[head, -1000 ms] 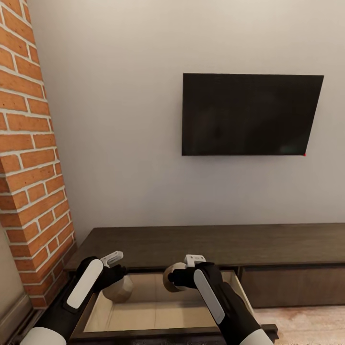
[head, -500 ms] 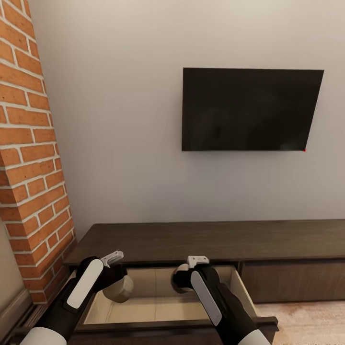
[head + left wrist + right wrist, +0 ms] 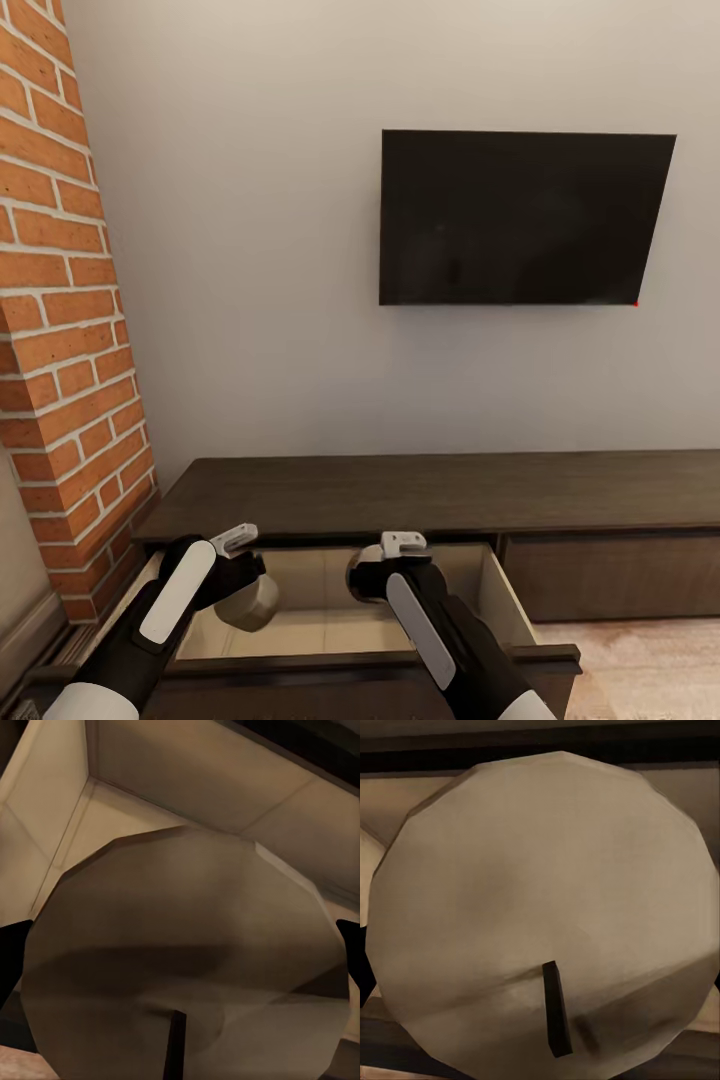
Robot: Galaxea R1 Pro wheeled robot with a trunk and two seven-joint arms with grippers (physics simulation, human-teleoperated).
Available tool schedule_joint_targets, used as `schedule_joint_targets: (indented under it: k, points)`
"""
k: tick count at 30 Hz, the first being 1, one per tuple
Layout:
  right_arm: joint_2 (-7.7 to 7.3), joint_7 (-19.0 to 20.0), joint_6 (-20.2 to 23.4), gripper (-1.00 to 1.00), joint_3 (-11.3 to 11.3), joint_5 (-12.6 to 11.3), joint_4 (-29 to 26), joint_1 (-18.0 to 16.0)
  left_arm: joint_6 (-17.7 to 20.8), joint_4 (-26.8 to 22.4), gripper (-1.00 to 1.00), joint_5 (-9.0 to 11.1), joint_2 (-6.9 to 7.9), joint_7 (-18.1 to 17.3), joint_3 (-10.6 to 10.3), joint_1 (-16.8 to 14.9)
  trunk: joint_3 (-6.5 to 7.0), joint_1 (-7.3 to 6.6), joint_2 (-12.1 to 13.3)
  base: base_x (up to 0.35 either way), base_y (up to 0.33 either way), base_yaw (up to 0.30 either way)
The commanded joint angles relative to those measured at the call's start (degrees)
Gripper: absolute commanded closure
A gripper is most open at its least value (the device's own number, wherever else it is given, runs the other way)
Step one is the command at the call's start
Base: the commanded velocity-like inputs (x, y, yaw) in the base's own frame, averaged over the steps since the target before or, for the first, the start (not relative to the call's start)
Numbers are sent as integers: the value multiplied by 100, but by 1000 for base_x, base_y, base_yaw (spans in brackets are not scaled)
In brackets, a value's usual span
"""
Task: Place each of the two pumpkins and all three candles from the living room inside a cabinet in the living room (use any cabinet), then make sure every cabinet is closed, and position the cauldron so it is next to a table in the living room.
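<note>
The long dark-brown cabinet (image 3: 400,495) stands against the wall with its left drawer (image 3: 320,635) pulled out, pale inside. My left gripper (image 3: 245,592) is shut on a beige candle (image 3: 256,606) over the drawer's left part; its round top and dark wick fill the left wrist view (image 3: 187,960). My right gripper (image 3: 366,582) is shut on a second beige candle (image 3: 356,580) above the middle of the drawer, seen close in the right wrist view (image 3: 540,907). The pumpkins are out of view.
A black television (image 3: 525,215) hangs on the pale wall above the cabinet. A red brick column (image 3: 60,330) rises at the left, close to my left arm. Light wooden floor (image 3: 650,665) shows at the lower right.
The whole view has shifted, so the television sits higher in the picture. My right gripper has carried its candle a little to the left over the drawer. The left gripper has hardly moved.
</note>
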Motion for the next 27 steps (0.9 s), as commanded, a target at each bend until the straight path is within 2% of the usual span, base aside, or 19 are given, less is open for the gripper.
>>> schedule_joint_targets:
  k: [1, 10, 16, 20, 27]
  points:
    - [0, -57, 5, 100, 14, -59, -6, -6, -8, -7, 100, 59, 6, 55, -15, -5, -25, 21, -45, 0, 0, 0]
    - [0, -26, 6, 100, 24, -79, -12, -6, -14, -7, 100, 57, 6, 55, -15, -5, -187, 219, -406, 0, 0, 0]
    - [0, -21, 13, 100, 31, -112, -25, -6, -16, -7, 100, 58, 6, 55, -15, -5, -187, 219, -406, 0, 0, 0]
    - [0, -15, 18, 100, 41, -121, -38, -6, -17, -7, 100, 56, 6, 55, -15, -5, -275, 230, -412, 0, 0, 0]
    - [0, -21, 19, 100, 251, -130, -55, -6, -17, -14, 100, 60, 6, 55, -15, -5, -275, 230, -412, 0, 0, 0]
